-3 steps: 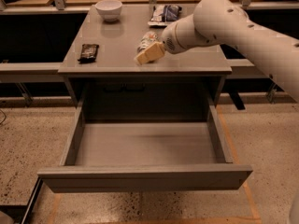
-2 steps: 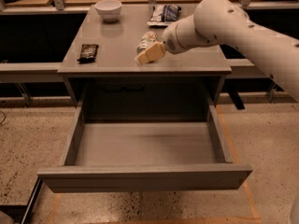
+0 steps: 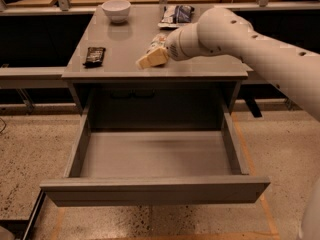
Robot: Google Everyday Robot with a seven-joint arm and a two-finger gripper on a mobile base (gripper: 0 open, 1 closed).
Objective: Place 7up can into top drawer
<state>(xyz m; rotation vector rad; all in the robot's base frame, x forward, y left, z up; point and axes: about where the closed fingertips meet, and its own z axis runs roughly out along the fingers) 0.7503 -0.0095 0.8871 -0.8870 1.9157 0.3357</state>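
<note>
The 7up can (image 3: 158,39) stands on the grey table top (image 3: 120,39), right of centre, partly hidden behind my gripper. My gripper (image 3: 152,59), cream-coloured at its tip, reaches in from the right at the end of the white arm (image 3: 235,34) and sits just in front of the can, near the table's front edge. The top drawer (image 3: 155,190) is pulled wide out below the table top, and its grey floor (image 3: 150,154) holds nothing.
A white bowl (image 3: 116,9) stands at the back left of the table. A blue-white snack bag (image 3: 176,15) lies at the back, right of centre. A dark snack bar (image 3: 94,55) lies at the front left. Speckled floor surrounds the table.
My gripper has shifted slightly left, towards the table's front edge. The can, the drawer and the other things have not moved.
</note>
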